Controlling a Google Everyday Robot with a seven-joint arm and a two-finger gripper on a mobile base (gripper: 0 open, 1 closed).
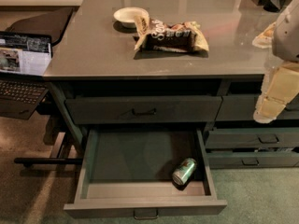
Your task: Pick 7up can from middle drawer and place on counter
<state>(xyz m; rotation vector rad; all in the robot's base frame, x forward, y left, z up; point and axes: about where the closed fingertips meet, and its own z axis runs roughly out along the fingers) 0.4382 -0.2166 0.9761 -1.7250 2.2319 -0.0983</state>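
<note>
The 7up can (184,171), green and silver, lies on its side in the front right corner of the middle drawer (131,157). The drawer is pulled fully out and is otherwise bare; its small bar handle (145,213) shows at the bottom edge. The glossy grey counter (93,45) spans the top of the cabinet. My gripper (267,110) hangs at the end of the cream-white arm at the right edge, in front of the right-hand drawers, well above and to the right of the can.
A white bowl (131,17) and a brown-and-yellow snack bag (170,35) sit on the counter's middle. The shut top drawer (142,110) is above the open one. Narrower drawers (254,139) are at right. An open laptop (23,64) stands at left.
</note>
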